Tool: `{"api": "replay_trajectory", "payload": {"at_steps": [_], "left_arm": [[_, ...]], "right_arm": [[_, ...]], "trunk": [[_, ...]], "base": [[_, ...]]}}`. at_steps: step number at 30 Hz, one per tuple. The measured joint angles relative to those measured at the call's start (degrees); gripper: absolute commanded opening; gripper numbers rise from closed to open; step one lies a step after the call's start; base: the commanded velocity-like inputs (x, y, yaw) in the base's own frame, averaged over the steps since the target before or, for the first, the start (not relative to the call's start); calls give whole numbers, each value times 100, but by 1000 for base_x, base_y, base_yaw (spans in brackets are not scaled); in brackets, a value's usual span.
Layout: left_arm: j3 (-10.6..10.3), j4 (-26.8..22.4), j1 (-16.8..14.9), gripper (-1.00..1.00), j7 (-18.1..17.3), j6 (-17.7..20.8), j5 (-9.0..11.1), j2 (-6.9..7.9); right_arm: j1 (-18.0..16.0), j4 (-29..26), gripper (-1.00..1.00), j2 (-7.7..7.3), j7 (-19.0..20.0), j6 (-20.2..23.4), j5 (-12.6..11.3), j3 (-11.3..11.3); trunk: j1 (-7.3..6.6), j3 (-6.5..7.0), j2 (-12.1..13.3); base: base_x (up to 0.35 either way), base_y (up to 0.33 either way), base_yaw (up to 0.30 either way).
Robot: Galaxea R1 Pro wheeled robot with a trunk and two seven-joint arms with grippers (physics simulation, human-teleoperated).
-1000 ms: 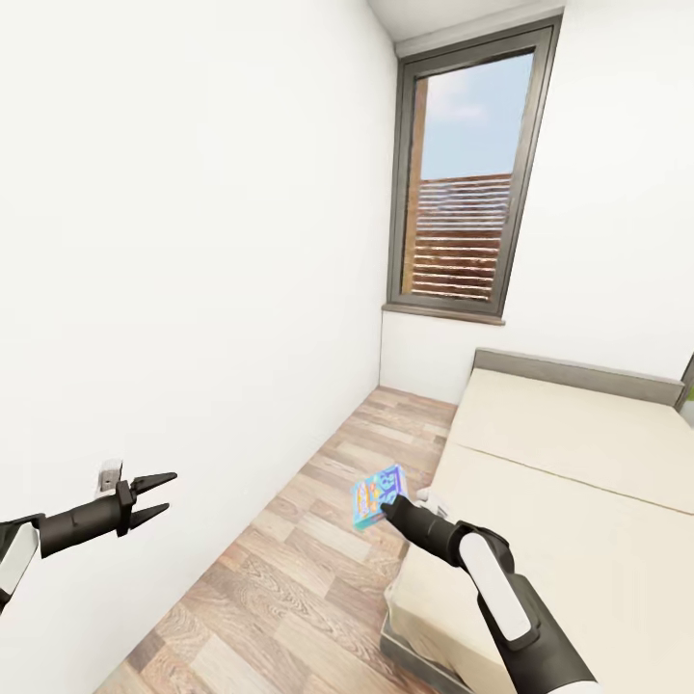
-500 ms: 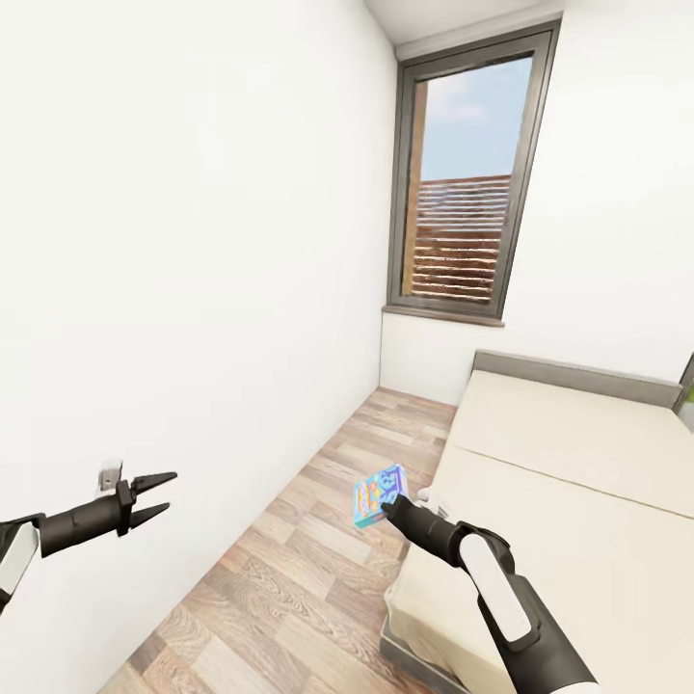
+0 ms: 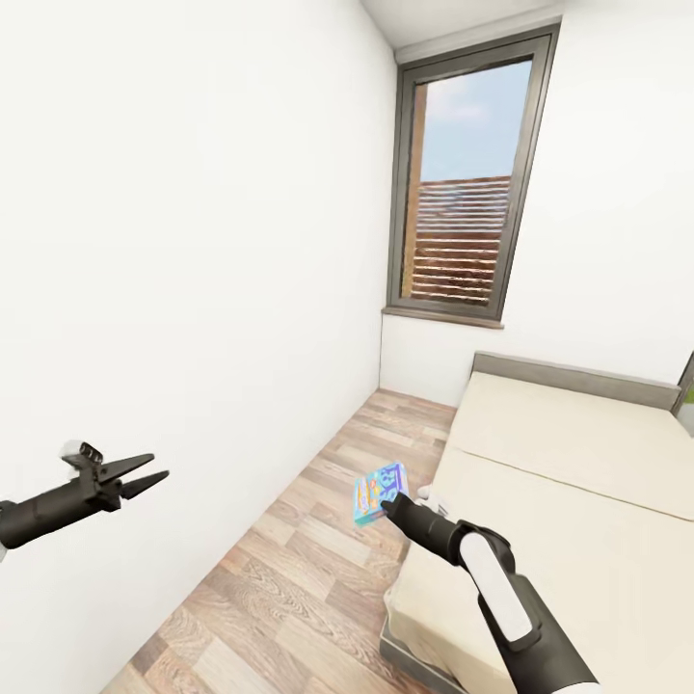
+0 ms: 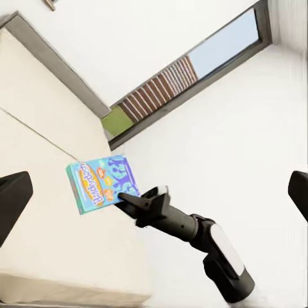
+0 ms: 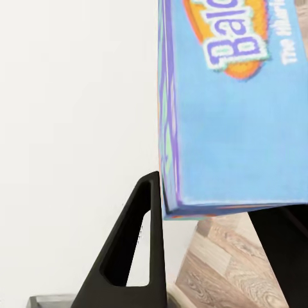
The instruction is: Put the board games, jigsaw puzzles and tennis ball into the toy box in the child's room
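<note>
The bed point(image 3: 578, 501) fills the lower right of the head view. Just left of it, at lower centre, the board game point(image 3: 379, 494) hangs over the floor point(image 3: 318, 559), pinched at one edge by the right end effector point(image 3: 389, 505). It looks light, stiff and slick, likely to pivot; gripping nearer the middle would steady it. At lower left, the left end effector point(image 3: 145, 472) is spread and empty.

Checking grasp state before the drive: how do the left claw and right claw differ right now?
The left claw is open and empty, fingers spread; the right claw is shut on the board game, holding the box by its edge. The left claw is out beside the white wall; the right claw is over the wood floor beside the bed. Both are dark, two-fingered and point inward.
</note>
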Motion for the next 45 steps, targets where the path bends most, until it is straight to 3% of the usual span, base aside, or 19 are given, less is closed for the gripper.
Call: {"api": "replay_trajectory", "payload": {"at_steps": [5, 13, 45], "left_arm": [[-6, -114, 54, 100, -190, 0, -26, 9], [-5, -131, 85, 100, -210, 0, -36, 5], [-7, -122, 87, 100, -168, -6, -148, -49]], "right_arm": [[9, -131, -100, 3, -5, 1, 25, 8], [13, -140, -100, 1, -7, 1, 36, 4], [11, -103, -100, 9, -7, 3, 58, 1]], "trunk": [[-44, 36, 82], [-43, 36, 83], [-43, 36, 83]], "base": [[0, 0, 0], [-52, -71, 48], [-143, -282, 281]]}}
